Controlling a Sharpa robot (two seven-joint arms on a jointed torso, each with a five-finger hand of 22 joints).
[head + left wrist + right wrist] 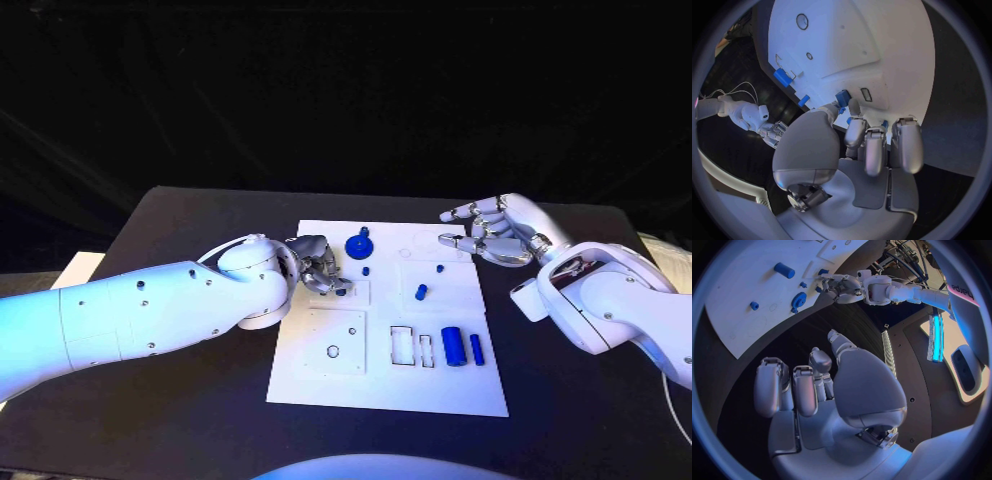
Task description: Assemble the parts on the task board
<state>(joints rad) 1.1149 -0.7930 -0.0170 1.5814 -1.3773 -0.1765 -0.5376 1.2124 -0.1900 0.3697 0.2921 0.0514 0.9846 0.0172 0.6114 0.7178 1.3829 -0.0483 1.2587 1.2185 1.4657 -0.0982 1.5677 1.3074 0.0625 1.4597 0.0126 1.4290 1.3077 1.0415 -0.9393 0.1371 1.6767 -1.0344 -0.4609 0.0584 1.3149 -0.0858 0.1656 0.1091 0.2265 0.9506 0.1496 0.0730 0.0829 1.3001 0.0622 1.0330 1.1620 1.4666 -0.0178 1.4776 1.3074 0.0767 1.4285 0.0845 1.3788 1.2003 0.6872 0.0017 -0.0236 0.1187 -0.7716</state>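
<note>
The left hand (pixel 317 268) sits over the left edge of the board (pixel 387 390), at the board's upper half. Its fingers are curled together above a small blue part (pixel 842 97) near that edge. The left wrist view shows the fingertips (pixel 856 131) close to this part, but contact is hidden, so whether the hand grips it cannot be determined. The curled posture suits a pinch on a small piece.

On the board itself, a round blue gear (pixel 359 245) lies near the top edge, just right of the left hand. A small blue peg (pixel 421 292) stands tilted near the board's centre. A blue cylinder (pixel 453 346) and a slimmer blue bar (pixel 476 349) lie side by side toward the lower right of the board, beside two empty rectangular slots (pixel 402 345). These slots appear to be the seats intended for such parts. A raised white plate (pixel 330 342) with a round hole occupies the lower left of the board.

The right hand (pixel 490 232) hovers at the board's upper right corner, partly off the board. Its fingers are loosely bent and apart, and it holds nothing. This position keeps it clear of the left hand's working area.
</note>
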